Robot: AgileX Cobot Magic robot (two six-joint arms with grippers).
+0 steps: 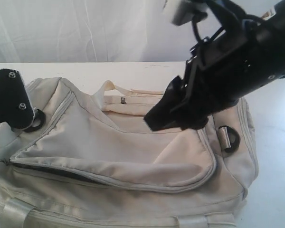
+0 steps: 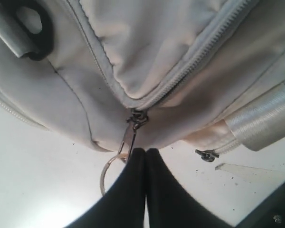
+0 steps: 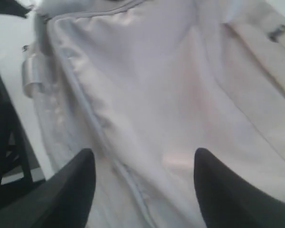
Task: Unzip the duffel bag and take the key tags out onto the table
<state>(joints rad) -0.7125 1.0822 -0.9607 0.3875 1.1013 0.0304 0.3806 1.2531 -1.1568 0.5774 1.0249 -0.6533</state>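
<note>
The cream duffel bag (image 1: pixel 133 156) lies across the white table (image 1: pixel 275 142). Its front zipper gapes dark along the left part (image 1: pixel 57 172). My left gripper (image 2: pixel 146 152) is at the bag's left corner, fingers pressed together at the metal zipper pull (image 2: pixel 131 133). The pull's ring (image 2: pixel 106 173) runs under one finger. In the exterior view only its black wrist (image 1: pixel 9 99) shows. My right gripper (image 1: pixel 156 121) hovers over the bag's top panel (image 3: pixel 171 85), open (image 3: pixel 143 161) and holding nothing. The key tags are hidden.
Black D-rings sit at both bag ends (image 1: pixel 230 137) (image 2: pixel 31 28). A second small zipper pull (image 2: pixel 206 155) hangs by a pale webbing strap (image 2: pixel 261 123). A handle loop (image 1: pixel 118 88) lies at the bag's back. Bare table (image 2: pixel 38 166) extends beyond the left corner.
</note>
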